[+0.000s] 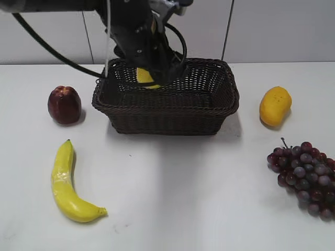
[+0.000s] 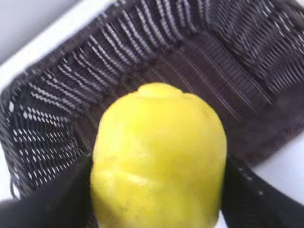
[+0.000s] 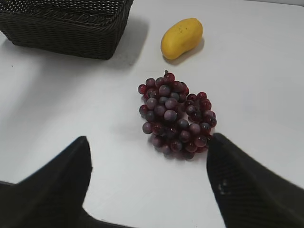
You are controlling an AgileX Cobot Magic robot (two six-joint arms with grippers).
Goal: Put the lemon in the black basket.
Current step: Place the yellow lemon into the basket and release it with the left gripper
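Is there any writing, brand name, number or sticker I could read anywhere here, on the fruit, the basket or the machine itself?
None: no readable text in any view.
The lemon, the black basket, banana, mango, grapes and apple show no label or sticker.
The arm above the basket shows no legible marking.

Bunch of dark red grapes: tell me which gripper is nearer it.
Right. The right gripper hovers open just short of the bunch of dark red grapes; the left gripper is across the table over the black woven basket, holding the yellow lemon.
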